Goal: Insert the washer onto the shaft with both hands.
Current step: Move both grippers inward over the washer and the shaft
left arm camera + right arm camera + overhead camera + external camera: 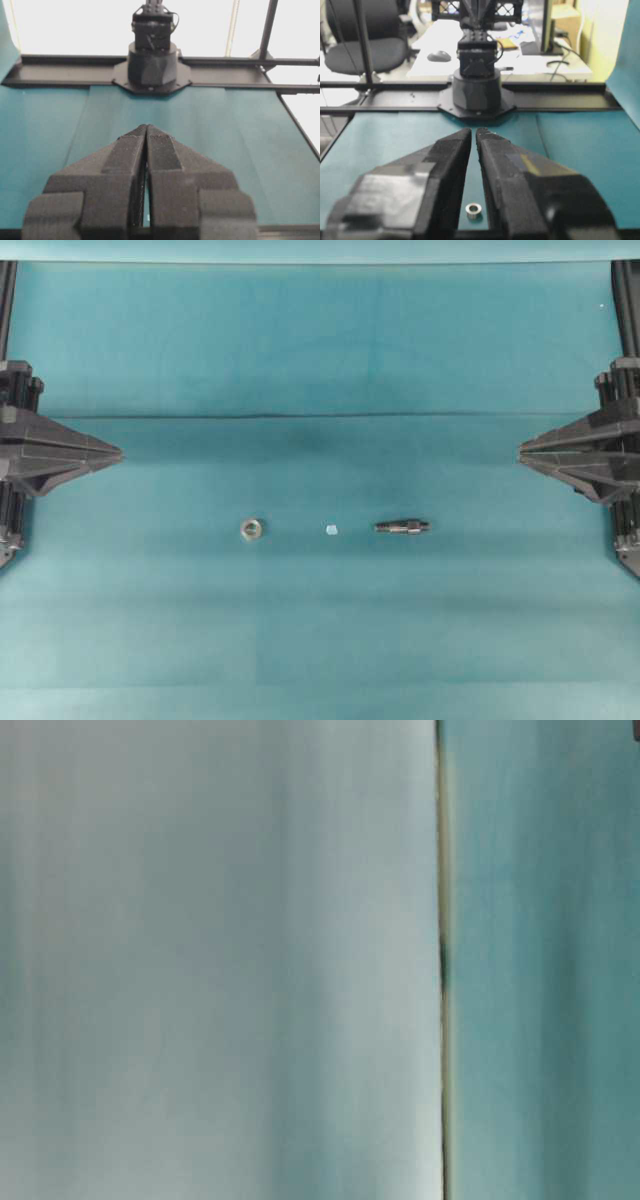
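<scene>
Waiting at the Edges, Parts Untouched on the Teal Table

Spanning every view: teal table [320, 640], bare but for three small things in a row near the middle. Parked at the far left edge of the overhead view: left gripper [118, 453], jaws clenched tip to tip, grasping nothing. Parked at the far right edge: right gripper [522, 451], jaws nearly shut with a thin slit showing from its own wrist camera, likewise grasping nothing. Both well apart from the parts.

Lying flat right of centre: shaft [402, 527], on its side, long axis running left to right, thinner ends visible. Lying flat left of centre: washer [251, 529], hole facing up; also seen low in the right wrist view between the fingers. Between the two, touching neither: tiny pale speck [331, 529], no part of the job.

Judged as the very start; nothing picked up yet. To do the first step well: spread both pairs of jaws before descending, take the washer by its outer rim so the hole stays clear, take the shaft near one end so the other end sticks out free, then lift both and line hole with tip.

No containers in sight. Table-level view blurred, showing nothing usable.
</scene>
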### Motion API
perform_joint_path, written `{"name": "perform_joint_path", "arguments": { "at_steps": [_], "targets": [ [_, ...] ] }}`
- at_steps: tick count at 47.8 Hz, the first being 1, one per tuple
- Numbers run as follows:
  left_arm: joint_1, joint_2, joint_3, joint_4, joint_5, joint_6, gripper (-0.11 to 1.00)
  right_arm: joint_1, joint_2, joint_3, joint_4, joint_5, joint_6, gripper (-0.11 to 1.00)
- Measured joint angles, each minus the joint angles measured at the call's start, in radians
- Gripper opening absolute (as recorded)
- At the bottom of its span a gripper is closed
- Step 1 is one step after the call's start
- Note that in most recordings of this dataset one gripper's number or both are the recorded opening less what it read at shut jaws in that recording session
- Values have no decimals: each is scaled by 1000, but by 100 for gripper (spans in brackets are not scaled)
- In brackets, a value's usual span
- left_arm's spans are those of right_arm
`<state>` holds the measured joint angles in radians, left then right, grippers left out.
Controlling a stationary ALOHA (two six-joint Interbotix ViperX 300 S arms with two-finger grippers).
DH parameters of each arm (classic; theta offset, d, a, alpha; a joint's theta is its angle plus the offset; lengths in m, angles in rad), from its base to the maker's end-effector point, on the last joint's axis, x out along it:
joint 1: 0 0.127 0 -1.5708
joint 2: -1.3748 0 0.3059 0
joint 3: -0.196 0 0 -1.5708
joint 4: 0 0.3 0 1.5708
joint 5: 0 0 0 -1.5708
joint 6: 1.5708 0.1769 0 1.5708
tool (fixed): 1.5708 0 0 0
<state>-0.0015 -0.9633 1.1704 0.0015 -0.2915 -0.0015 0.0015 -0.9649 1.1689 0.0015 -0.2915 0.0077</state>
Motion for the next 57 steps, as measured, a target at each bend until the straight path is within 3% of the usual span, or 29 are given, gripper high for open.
{"name": "perform_joint_path", "arguments": {
  "at_steps": [3, 9, 23, 33, 42, 57],
  "targets": [
    [2, 3, -23, 3, 37, -18, 2, 0, 0, 2, 2, 2, 0, 2],
    [3, 26, -97, 6, 155, -18, 2, 2, -6, 3, 40, 64, 29, -8],
    [3, 150, -199, 8, 334, -23, 2, -2, 34, -38, 63, 364, 143, -9],
    [0, 307, -265, 8, 405, -44, 2, -2, 121, -104, 63, 505, 155, -9],
    [-9, 430, -370, 8, 552, -100, 2, -2, 238, -183, 63, 624, 153, -9],
    [-23, 575, -499, 8, 785, -107, 2, -3, 451, -308, 51, 815, 153, -9]
  ]
}}
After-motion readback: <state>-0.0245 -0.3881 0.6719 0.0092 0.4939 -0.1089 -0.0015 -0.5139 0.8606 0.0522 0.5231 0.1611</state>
